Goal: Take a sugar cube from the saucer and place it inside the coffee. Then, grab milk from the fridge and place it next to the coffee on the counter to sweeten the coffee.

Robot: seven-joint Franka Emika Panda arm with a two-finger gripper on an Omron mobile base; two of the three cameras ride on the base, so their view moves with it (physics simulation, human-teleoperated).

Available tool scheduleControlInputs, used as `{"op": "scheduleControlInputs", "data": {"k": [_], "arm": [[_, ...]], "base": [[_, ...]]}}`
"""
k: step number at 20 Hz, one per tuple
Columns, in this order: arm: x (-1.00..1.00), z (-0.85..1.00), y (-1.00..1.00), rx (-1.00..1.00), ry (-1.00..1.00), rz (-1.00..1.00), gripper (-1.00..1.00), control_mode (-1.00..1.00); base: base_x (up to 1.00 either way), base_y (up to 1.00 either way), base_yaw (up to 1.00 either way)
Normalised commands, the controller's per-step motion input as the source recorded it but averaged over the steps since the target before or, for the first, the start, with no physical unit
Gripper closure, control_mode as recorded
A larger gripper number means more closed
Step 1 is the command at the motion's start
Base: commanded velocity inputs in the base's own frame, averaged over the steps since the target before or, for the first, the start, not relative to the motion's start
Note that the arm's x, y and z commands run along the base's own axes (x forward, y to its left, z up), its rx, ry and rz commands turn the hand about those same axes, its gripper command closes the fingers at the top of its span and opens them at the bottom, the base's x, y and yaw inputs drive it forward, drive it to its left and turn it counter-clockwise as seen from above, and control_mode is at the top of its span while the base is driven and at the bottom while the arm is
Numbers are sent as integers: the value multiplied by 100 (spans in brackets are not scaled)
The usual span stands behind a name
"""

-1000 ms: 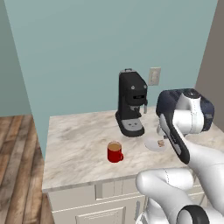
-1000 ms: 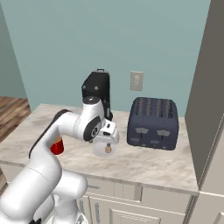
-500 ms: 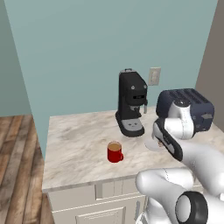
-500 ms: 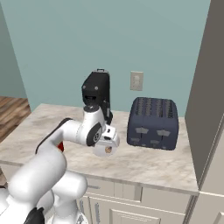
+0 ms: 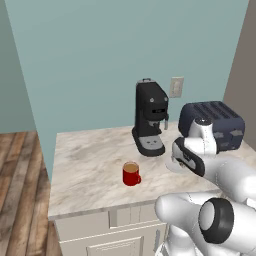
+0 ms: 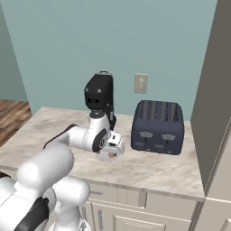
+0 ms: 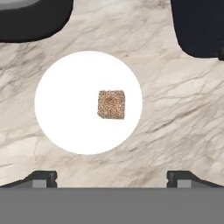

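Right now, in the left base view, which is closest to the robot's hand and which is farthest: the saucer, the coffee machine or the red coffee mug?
1. The saucer, right under the gripper.
2. The coffee machine, behind it by the wall.
3. The coffee, out to the picture's left on the counter.

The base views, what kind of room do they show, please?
Most likely a home kitchen, a rendered one. A black coffee machine and a dark toaster stand on a marble counter over cream cabinets, with a red mug of coffee nearby.
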Motion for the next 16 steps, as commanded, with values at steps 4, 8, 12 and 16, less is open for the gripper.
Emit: {"op": "scheduleControlInputs", "data": {"k": [4, 8, 12, 16], "arm": [[13, -10, -3, 0, 0, 0, -100, -100], [18, -11, -1, 0, 0, 0, -100, -100], [18, -19, 0, 0, 0, 0, -100, -100], [15, -23, 0, 0, 0, 0, -100, -100]], "base": [[0, 0, 0], [0, 0, 0], [0, 0, 0], [0, 0, 0]]}}
